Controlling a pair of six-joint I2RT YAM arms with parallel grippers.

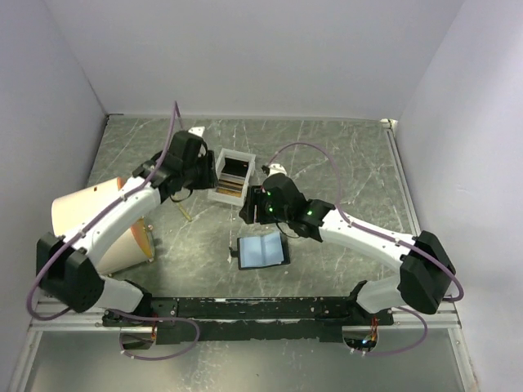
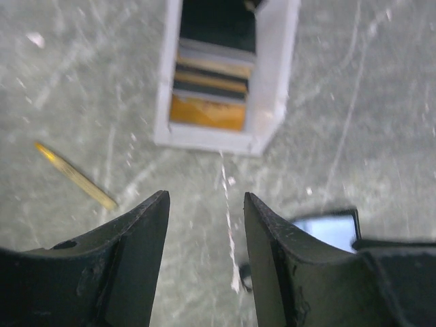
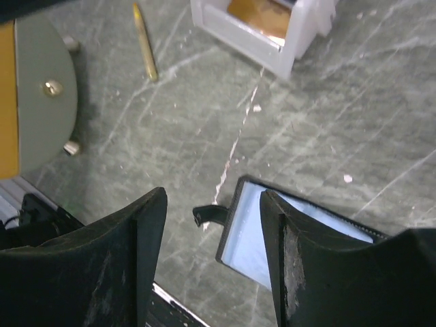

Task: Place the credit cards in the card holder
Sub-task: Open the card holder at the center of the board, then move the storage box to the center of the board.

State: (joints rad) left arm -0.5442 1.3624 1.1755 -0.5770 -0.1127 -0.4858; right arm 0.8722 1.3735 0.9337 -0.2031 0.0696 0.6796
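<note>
The card holder point(image 1: 263, 251) lies open on the table, pale blue-grey inside, with a small black tab at its left. It also shows in the right wrist view point(image 3: 262, 228) and at the edge of the left wrist view point(image 2: 330, 228). The credit cards point(image 2: 211, 88), gold-tan and dark, stand stacked in a white plastic box point(image 1: 231, 177). My left gripper point(image 2: 204, 204) is open and empty, just short of the box. My right gripper point(image 3: 212, 197) is open and empty above the holder's left edge.
A thin gold pencil-like stick point(image 2: 75, 176) lies on the table left of the box, also seen in the right wrist view point(image 3: 144, 42). A cream round-backed bin stands at the left. Walls enclose the table on three sides.
</note>
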